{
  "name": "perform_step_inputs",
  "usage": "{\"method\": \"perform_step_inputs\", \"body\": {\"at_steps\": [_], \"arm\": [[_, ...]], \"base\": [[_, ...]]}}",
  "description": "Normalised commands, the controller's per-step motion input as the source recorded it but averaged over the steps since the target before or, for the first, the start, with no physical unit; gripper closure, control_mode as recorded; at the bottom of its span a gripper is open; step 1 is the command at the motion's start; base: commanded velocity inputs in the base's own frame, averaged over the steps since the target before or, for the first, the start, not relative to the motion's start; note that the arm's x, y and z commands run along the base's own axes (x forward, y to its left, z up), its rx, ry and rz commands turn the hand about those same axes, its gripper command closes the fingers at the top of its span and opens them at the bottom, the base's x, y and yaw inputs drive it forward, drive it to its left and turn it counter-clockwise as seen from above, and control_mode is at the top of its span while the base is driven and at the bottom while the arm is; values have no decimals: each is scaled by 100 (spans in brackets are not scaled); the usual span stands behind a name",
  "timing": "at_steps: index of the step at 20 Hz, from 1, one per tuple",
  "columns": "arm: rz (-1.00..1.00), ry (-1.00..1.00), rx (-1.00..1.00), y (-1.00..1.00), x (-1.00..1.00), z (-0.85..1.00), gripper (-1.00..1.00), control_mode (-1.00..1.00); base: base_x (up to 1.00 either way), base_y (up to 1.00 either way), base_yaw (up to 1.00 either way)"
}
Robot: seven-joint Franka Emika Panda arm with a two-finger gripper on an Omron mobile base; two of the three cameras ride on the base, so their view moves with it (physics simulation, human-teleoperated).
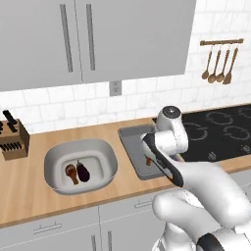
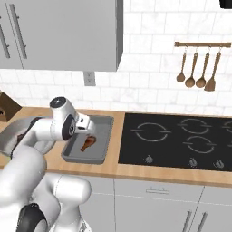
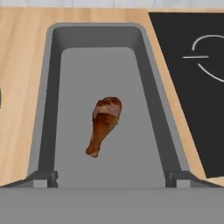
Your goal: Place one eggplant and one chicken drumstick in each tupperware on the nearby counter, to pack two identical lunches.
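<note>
Drumstick (image 3: 104, 124) loose in darker tupperware (image 3: 48, 109)

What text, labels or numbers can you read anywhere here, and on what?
None: no readable words, brands or numbers in any view.
The stovetop carries only white ring marks and small knob symbols, no lettering.
The dark grey tray, the drumstick in it and the light grey bowl are unmarked.

White tiled wall (image 2: 149, 68), grey wall cabinets (image 1: 98, 34)

Glossy white arm (image 1: 196, 191) (dark joints)
</note>
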Motion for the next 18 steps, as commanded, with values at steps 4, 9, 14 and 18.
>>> {"method": "perform_step_inputs", "body": {"at_steps": [4,9,14,18], "arm": [[0,-8,0,0,-50,23,-100,100],[0,0,0,0,0,0,-100,100],[0,0,0,0,0,0,-100,100],[0,0,0,0,0,0,-100,100]], "base": [[-50,3,11],[-98,5,53],[-27,0,91],[0,8,100]]}}
